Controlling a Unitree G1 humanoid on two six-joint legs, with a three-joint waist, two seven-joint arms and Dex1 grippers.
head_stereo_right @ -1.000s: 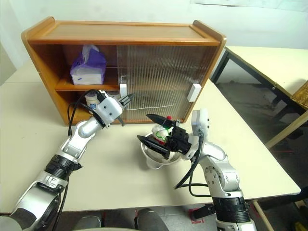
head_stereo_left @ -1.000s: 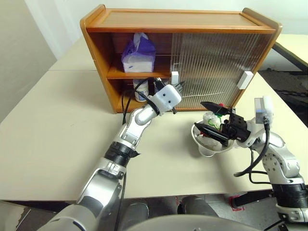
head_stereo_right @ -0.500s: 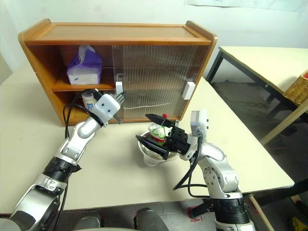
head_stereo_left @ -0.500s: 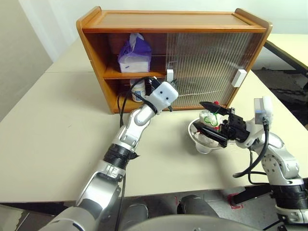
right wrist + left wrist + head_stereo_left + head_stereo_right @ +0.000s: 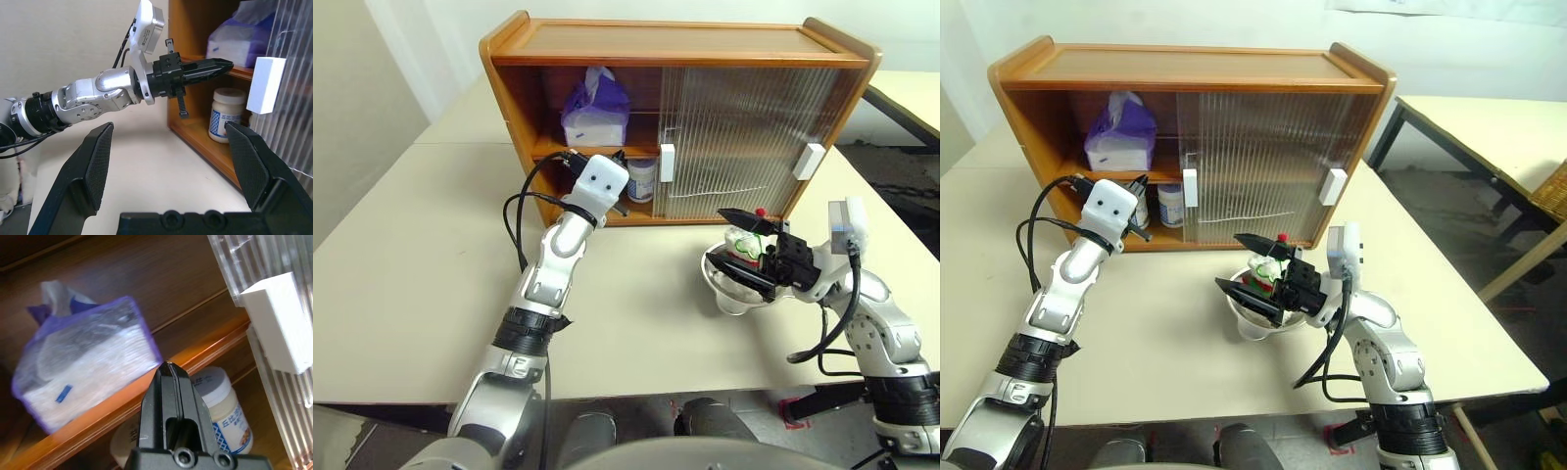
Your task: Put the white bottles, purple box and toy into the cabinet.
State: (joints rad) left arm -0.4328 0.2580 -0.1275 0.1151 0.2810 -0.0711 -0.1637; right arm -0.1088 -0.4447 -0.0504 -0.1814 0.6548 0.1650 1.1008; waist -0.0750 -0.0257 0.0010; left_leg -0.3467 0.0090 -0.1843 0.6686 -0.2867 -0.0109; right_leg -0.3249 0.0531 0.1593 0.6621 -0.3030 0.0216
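Here the toy [image 5: 740,242] sits upright beside the wide-open right hand [image 5: 744,250]; the left hand [image 5: 205,71] is closed, empty.

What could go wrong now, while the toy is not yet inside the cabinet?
1. The toy sits in the metal bowl below the open right gripper fingers; a grasp might catch the bowl's rim.
2. The shut left gripper hovers at the cabinet opening, perhaps blocking entry beside the white bottles.

The purple box [image 5: 595,116] sits on the cabinet's [image 5: 675,41] upper shelf, above the white bottles [image 5: 642,180] (lower shelf).
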